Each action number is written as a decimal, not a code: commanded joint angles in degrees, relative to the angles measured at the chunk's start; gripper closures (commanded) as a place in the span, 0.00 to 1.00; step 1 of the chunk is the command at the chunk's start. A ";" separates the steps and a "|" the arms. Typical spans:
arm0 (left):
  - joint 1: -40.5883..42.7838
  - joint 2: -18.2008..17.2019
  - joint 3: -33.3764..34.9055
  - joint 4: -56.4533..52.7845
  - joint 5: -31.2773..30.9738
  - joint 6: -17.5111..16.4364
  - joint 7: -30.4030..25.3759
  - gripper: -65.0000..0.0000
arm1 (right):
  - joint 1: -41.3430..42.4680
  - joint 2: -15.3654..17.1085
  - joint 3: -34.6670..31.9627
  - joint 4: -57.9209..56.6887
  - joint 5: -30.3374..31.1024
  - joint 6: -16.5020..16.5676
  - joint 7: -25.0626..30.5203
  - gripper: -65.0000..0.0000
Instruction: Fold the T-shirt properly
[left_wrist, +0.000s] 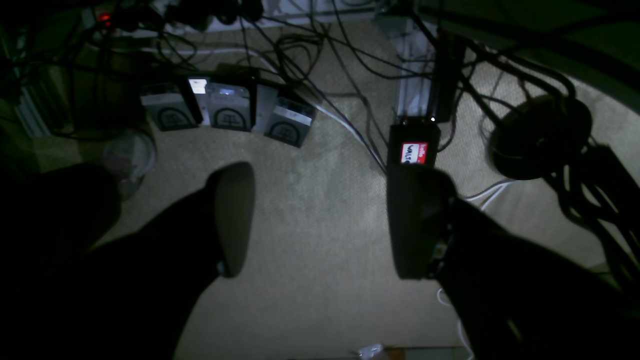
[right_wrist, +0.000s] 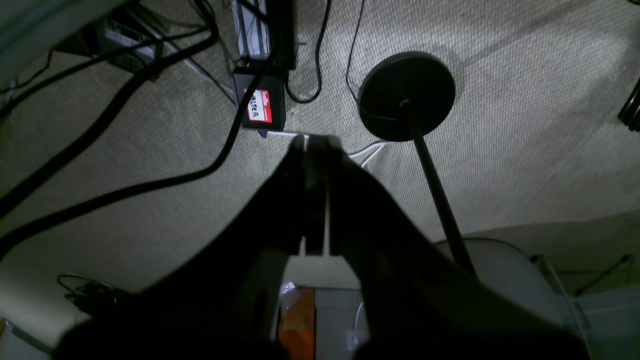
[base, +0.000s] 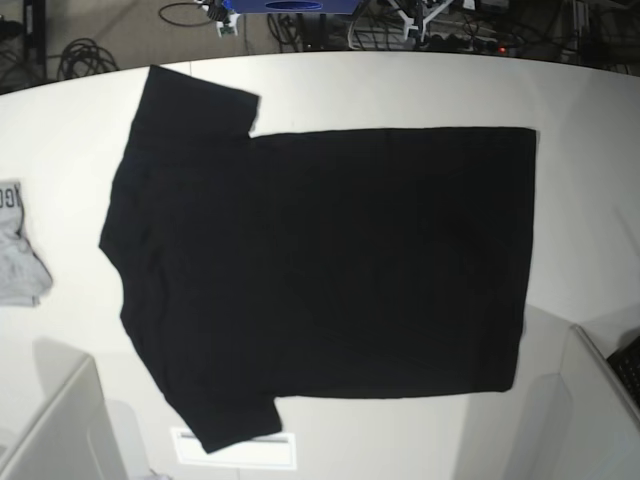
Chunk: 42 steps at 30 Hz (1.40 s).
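The black T-shirt (base: 320, 265) lies spread flat on the white table (base: 585, 100), plain side up, with the collar end at the left, the hem at the right and both sleeves out. No print shows. It does not show in either wrist view. My left gripper (left_wrist: 330, 172) is open and empty, its two fingers wide apart, and hangs over carpeted floor. My right gripper (right_wrist: 311, 141) is shut with nothing between its fingers, also over the floor. Only my left gripper shows in the base view, at the top edge.
A small light-grey garment (base: 20, 250) lies at the table's left edge. Pale panels stand at the bottom left (base: 60, 430) and bottom right (base: 600, 400) corners. On the floor are cables, a black box with a red label (right_wrist: 260, 105) and a round black stand base (right_wrist: 406, 95).
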 joint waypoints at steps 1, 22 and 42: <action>0.55 -0.12 -0.10 0.23 -0.19 0.27 -0.06 0.40 | -0.64 -0.08 -0.16 -0.12 -0.08 -0.27 -0.28 1.00; 0.64 -0.21 -0.27 0.23 -0.19 0.27 -0.06 1.00 | -0.73 0.62 -0.25 -0.12 -0.08 -0.27 2.19 1.00; 11.27 -5.57 0.43 11.48 -0.01 0.19 0.29 1.00 | -11.36 1.67 4.67 13.16 0.19 -0.27 -6.43 1.00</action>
